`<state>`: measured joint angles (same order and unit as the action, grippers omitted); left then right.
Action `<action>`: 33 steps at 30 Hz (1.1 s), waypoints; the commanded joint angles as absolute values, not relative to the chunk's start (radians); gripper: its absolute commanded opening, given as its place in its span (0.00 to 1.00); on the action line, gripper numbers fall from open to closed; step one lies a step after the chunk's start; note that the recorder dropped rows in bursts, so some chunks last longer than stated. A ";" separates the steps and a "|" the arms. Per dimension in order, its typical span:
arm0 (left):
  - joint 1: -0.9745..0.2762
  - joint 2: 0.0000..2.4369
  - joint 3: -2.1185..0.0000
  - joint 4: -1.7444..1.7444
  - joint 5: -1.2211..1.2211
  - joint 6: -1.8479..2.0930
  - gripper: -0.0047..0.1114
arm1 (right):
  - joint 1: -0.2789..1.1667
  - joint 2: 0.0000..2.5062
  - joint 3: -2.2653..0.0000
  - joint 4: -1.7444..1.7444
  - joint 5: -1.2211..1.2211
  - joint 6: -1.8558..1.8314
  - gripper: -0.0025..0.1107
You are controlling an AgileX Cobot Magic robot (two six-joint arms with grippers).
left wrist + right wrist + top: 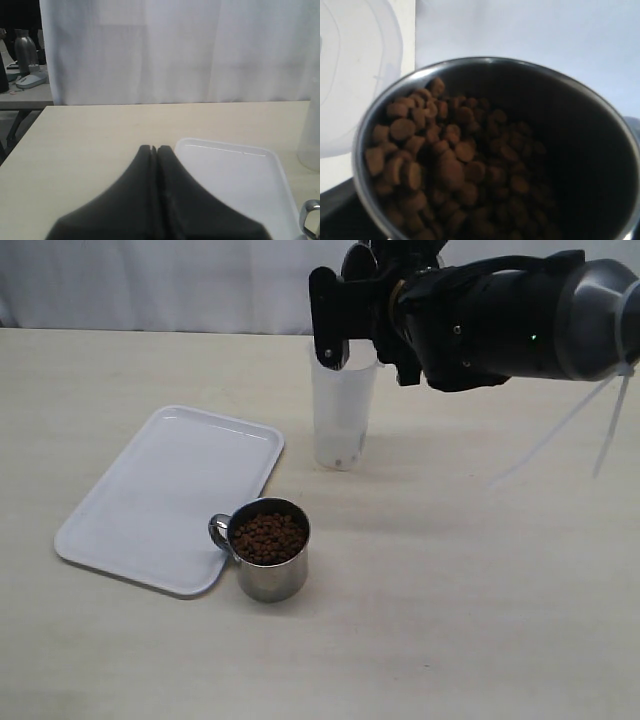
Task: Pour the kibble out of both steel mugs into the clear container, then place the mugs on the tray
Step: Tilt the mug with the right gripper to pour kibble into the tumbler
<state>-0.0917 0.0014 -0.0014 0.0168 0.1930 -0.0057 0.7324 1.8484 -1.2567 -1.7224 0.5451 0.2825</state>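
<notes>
steel mugs (272,580) two, tray (150,500) one, container (342,410) one

Soft, even light is falling from above, casting only faint shadows beside the standing mug (272,582) and clear container (343,410). The tray (160,495) is glaring white — nearly washing out. The left gripper (153,149) is blurring near its lens; the held mug (592,150) is shading its kibble (445,160), dim and soft.

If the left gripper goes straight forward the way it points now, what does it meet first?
The left gripper would likely pass over bare table, then meet the white curtain first; the tray lies beside its line. Depth unclear.
</notes>
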 commanded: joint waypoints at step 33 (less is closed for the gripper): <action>-0.095 0.000 0.000 0.015 0.185 -0.017 0.04 | 0.734 1.840 -1.271 -1.744 0.553 -0.012 0.06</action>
